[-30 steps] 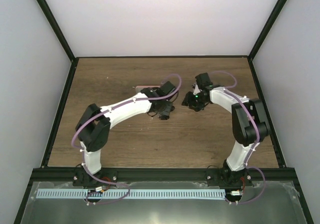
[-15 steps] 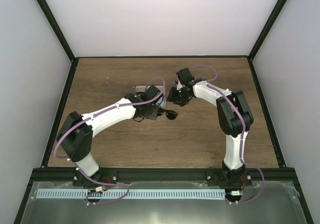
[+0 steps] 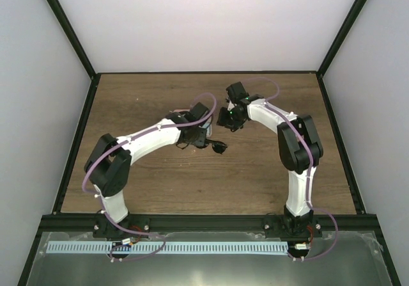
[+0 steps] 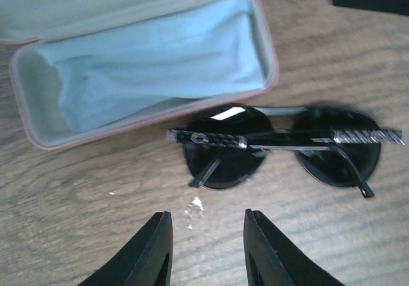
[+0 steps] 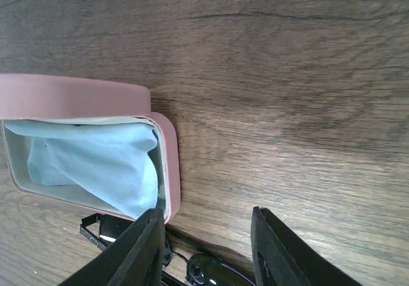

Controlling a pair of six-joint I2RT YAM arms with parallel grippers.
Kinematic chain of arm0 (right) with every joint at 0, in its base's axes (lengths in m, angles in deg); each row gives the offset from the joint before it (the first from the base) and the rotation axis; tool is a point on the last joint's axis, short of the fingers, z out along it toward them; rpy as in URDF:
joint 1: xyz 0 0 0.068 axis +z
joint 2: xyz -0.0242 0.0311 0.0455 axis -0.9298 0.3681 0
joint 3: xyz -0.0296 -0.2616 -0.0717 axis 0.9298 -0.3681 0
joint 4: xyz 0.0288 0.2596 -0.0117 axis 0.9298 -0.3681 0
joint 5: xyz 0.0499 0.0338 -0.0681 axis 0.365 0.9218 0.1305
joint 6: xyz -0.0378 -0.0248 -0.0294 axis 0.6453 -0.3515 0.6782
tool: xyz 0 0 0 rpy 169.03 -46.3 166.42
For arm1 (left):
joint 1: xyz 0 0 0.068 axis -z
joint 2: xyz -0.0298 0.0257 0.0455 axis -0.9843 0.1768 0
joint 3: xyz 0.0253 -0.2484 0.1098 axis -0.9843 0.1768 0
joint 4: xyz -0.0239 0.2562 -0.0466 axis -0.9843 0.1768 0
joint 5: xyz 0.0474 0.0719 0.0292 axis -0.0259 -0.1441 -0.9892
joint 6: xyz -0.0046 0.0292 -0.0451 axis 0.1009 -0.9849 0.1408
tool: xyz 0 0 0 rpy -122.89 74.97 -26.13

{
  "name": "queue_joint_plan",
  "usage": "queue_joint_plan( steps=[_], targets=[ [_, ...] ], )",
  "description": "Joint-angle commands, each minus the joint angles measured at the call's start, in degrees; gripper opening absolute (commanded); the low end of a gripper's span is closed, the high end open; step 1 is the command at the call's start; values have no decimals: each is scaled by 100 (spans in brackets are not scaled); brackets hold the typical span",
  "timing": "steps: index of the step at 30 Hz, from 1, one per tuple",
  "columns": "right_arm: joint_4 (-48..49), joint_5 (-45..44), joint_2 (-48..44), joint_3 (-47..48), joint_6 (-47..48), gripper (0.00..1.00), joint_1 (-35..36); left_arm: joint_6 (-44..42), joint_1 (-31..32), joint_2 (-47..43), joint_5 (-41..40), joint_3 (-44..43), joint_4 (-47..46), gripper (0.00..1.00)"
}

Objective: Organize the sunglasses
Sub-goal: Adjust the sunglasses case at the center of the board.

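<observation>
The sunglasses (image 4: 225,161) lie folded on the wooden table, just below the open pink case (image 4: 272,55), which has a light blue cloth (image 4: 153,62) inside. My left gripper (image 4: 208,247) hangs a little short of the glasses, open and empty. My right gripper (image 5: 204,251) is open too, hovering over bare wood beside the case's (image 5: 171,164) end, with one lens of the sunglasses (image 5: 211,272) peeking in below. From above, the sunglasses (image 3: 219,148) rest between the left gripper (image 3: 197,142) and the right gripper (image 3: 229,123). The left arm hides most of the case there.
Both arms reach to the middle of the brown table (image 3: 128,107) and their wrists stand close together. A black frame (image 3: 75,132) and white walls bound the table on three sides.
The left jaws have parted and the left arm has drawn back slightly; the sunglasses now lie free on the table. The right gripper swung left toward the case and narrowed a little.
</observation>
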Motion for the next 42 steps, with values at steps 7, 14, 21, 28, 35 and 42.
queue_joint_plan(
  steps=[7,14,21,28,35,42],
  targets=[
    [-370,-41,437,787,381,21,198,236,-1274,-352,102,570,-116,40],
    [-287,218,380,576,380,4,228,30,-2034,-186,294,895,-445,50],
    [-79,967,455,162,252,1,234,-150,-2186,571,272,277,-536,50],
    [-2,1074,526,17,269,1,232,-371,-2196,1115,320,-197,-529,50],
    [-60,1150,899,366,312,1,218,-432,-2154,1169,635,-126,-670,50],
    [-208,1187,1286,912,351,1,138,-643,-1912,996,1197,257,-1124,51]
  ],
)
